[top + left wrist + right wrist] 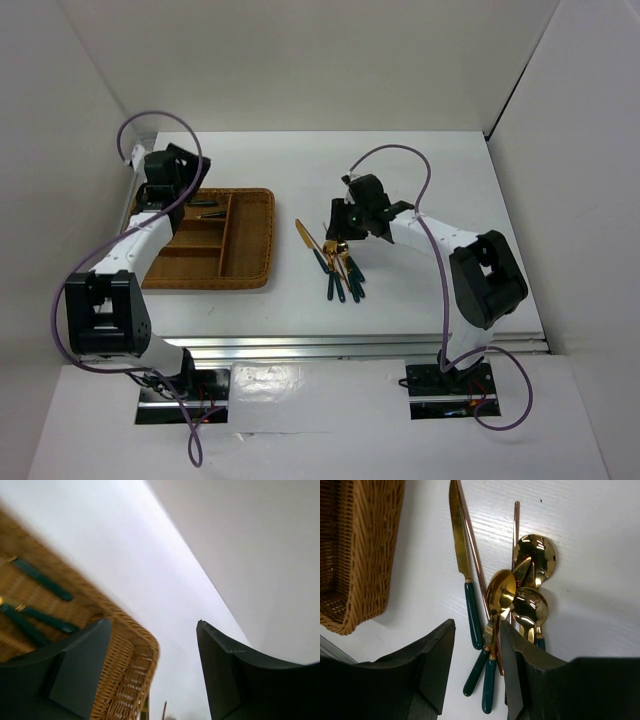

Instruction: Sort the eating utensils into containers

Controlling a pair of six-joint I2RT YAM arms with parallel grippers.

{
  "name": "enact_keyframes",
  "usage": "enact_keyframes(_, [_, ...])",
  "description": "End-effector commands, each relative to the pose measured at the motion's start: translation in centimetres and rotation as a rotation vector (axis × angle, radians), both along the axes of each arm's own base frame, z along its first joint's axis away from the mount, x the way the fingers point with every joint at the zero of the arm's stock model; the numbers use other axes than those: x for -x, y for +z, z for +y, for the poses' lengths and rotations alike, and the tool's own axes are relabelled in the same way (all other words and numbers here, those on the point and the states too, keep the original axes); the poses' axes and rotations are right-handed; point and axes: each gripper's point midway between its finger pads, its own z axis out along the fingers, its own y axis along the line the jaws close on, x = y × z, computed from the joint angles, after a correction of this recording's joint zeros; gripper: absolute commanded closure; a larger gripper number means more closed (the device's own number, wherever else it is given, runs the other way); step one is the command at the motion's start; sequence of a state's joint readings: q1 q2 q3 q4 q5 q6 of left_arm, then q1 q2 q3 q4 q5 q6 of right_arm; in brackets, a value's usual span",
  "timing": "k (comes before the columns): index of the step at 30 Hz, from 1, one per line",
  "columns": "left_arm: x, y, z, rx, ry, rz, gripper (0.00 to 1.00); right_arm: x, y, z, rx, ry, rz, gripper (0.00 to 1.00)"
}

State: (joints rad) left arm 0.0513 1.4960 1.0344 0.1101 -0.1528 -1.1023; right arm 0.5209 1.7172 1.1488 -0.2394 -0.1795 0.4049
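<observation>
**Hovering over the loose cutlery, with my left pincer spread above the tray**

Nearest my bases, the unsorted eating utensils (338, 268) lie in a tight bunch on the white surface (400, 170), just to the right of the wicker tray (270, 240) and not touching it. From my right wrist I see a knife (460, 545) with a gold blade and a dark green handle. Beside it lie two thin chopsticks (475, 555) and three gold spoons (501, 592), their bowls overlapping. Their green handles point back toward me.

My right pincer (477, 625) hangs over the spoon-bowl end of the bunch, its jaws about half apart. A spoon's handle and the end of the knife's handle show in the gap. I see no finger pressed against either, so it has hold of nothing. A corner of the tray is at the left edge of that view.

Farther out, the tray sits on the left side of the surface, with a long compartment on its right side and shorter ones across its left. Sorted pieces (210, 212) lie in the farthest left compartment. My left wrist view shows three green handles (42, 580) there.

My left pincer (153, 625) is over the tray's far part, its jaws spread wide. Only the tray rim and bare surface show between them.
</observation>
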Motion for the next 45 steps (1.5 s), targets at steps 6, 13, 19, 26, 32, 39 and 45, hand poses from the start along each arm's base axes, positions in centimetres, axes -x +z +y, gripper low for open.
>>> enact_keyframes(6, [4.0, 4.1, -8.6, -0.255, -0.521, -0.126, 0.17, 1.7, -1.0, 3.1, 0.071, 0.127, -0.056, 0.51])
enact_keyframes(13, [7.1, 4.4, -10.4, -0.286, -0.626, -0.111, 0.2, 2.6, -3.8, 4.5, 0.116, 0.184, -0.007, 0.51])
enact_keyframes(19, [8.3, 5.1, -10.4, -0.31, -0.635, -0.153, 0.2, 2.2, -5.5, 5.2, 0.147, 0.196, 0.017, 0.53])
enact_keyframes(26, [8.7, 4.7, -10.5, -0.32, -0.639, -0.144, 0.19, 1.2, -5.1, 5.5, 0.158, 0.19, -0.004, 0.53])
enact_keyframes(32, [8.8, 4.5, -11.0, -0.308, -0.667, -0.142, 0.19, 1.5, -7.2, 5.2, 0.191, 0.2, 0.035, 0.53])
enact_keyframes(39, [9.0, 4.8, -11.4, -0.31, -0.676, -0.154, 0.19, 1.0, -8.4, 5.4, 0.208, 0.196, 0.049, 0.6])
enact_keyframes(45, [9.6, 4.0, -12.1, -0.305, -0.658, -0.134, 0.19, 0.8, -10.4, 4.6, 0.266, 0.164, 0.078, 0.81])
